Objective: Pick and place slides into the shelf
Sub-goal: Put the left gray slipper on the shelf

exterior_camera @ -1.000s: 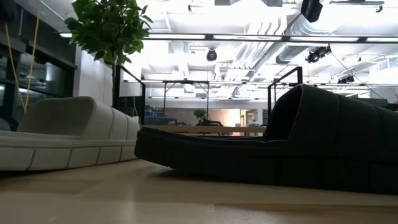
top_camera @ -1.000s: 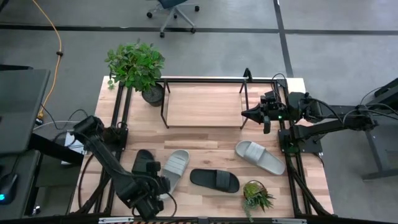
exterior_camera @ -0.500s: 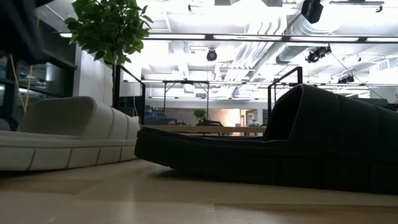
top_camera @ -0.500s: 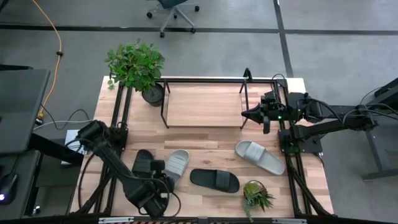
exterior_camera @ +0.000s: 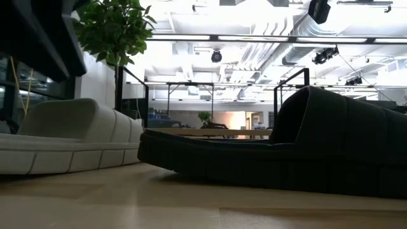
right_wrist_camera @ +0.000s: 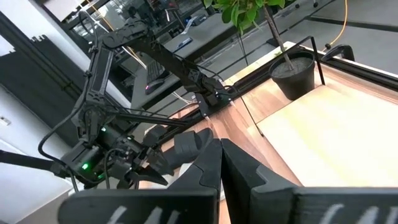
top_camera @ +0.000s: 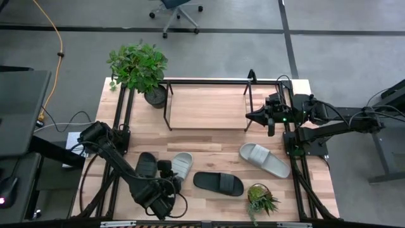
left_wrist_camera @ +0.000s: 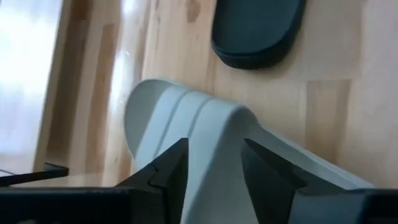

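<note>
A light grey slide lies near the table's front left, with a black slide on its left and another black slide on its right. A second grey slide lies farther right. My left gripper is open over the first grey slide. In the left wrist view its fingers frame the slide's wide strap. The shelf stands at the far middle with a bare wood board. My right gripper hovers shut at the shelf's right end. My left gripper's open fingers come down at a slant over the grey slide's strap. Whether they touch the strap I cannot tell. The slide lies flat on the table.
A large potted plant stands at the far left corner beside the shelf. A small potted plant sits near the front edge, right of the black slide. Black frame rails run along both table sides. In the low view the left arm shows at the upper left.
My left gripper has moved from the table's near edge toward the far edge, and now stands over the left grey slide. The slides and my right arm have kept still.
</note>
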